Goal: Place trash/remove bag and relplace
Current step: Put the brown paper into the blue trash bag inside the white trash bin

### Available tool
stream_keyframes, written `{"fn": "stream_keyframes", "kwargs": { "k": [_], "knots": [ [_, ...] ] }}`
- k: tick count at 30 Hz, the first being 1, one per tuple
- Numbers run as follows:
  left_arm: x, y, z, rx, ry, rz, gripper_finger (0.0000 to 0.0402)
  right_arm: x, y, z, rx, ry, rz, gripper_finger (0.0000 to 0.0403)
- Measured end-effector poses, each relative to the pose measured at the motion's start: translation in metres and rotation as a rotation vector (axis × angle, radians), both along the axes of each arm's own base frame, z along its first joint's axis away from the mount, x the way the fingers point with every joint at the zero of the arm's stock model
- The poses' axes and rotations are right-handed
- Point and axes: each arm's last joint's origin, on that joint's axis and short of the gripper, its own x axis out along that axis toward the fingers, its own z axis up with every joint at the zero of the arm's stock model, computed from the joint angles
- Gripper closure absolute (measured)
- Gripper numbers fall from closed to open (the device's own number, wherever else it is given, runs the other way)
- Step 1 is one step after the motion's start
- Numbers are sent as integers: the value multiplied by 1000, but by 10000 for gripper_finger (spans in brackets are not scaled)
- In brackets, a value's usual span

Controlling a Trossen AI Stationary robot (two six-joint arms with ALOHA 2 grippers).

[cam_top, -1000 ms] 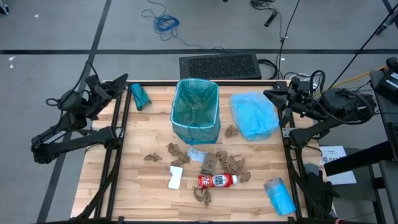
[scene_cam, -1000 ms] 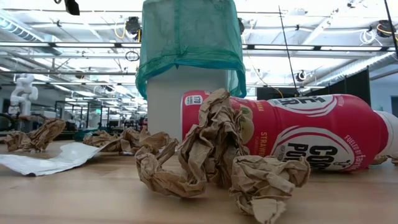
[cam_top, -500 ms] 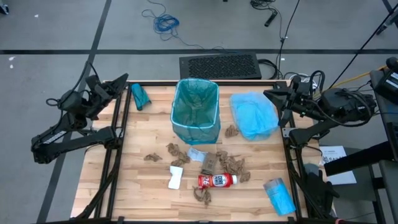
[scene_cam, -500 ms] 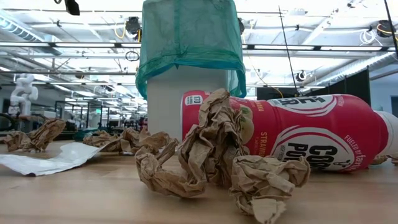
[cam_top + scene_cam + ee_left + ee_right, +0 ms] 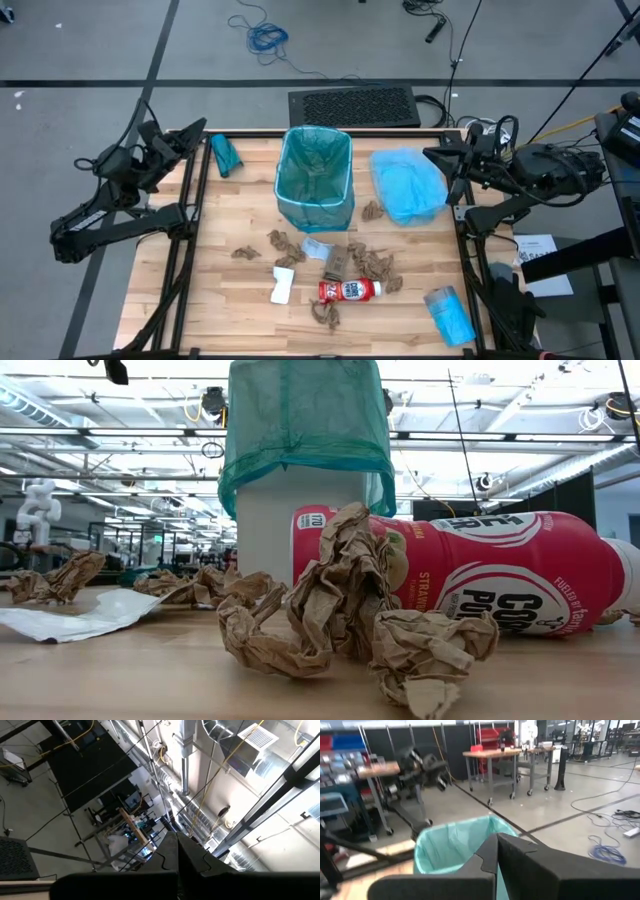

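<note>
Item: trash, crumpled brown paper wads [image 5: 375,265] and red-and-white labelled plastic bottle [image 5: 349,290], long axis across the table, scattered on the wooden tabletop [image 5: 230,300] in front of the teal-bagged white bin [image 5: 315,178]. Right gripper [image 5: 436,154] nearer, at the table's right edge; left gripper [image 5: 192,133] at the left edge. Both raised, jaws closed, empty

Teal-bag-lined white bin [image 5: 315,178] at table's [image 5: 240,315] far centre. Pale blue plastic bag heap [image 5: 408,184] to its right. Crumpled brown paper wads [image 5: 373,265], red-and-white bottle [image 5: 349,290], white packet [image 5: 281,285] scattered nearer, centre. Rolled teal bag [image 5: 223,155] far left.
</note>
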Motion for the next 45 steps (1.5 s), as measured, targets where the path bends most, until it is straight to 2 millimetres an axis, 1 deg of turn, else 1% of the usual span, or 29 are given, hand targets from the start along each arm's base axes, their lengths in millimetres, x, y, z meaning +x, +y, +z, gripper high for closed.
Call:
{"fn": "stream_keyframes", "kwargs": {
  "k": [5,11,15,19,21,24,35,38,40,43,45],
  "knots": [
    [0,0,0,0,0,0,402,0,0,-6,-21,65,0,403],
    [0,0,0,0,0,0,402,-1,0,-5,-22,55,1,403],
    [0,0,0,0,0,0,402,-1,0,0,47,-26,-3,403],
    [0,0,0,0,0,-1,402,-1,0,14,119,-184,0,403],
    [0,0,0,0,0,0,402,-2,-1,21,129,-255,1,403],
    [0,0,0,0,0,0,402,-3,-1,28,129,-313,1,403],
    [0,0,0,-7,-8,10,402,-2,0,27,135,-310,2,403],
    [0,0,0,-11,-2,14,402,-2,-1,26,164,-310,5,403],
    [1,0,-1,10,18,-24,402,-3,-1,24,181,-303,6,403],
    [1,-3,2,104,39,-64,402,-4,0,23,218,-297,44,403],
    [1,-4,5,178,45,-98,402,-6,-1,26,239,-298,58,403]
  ]
}}
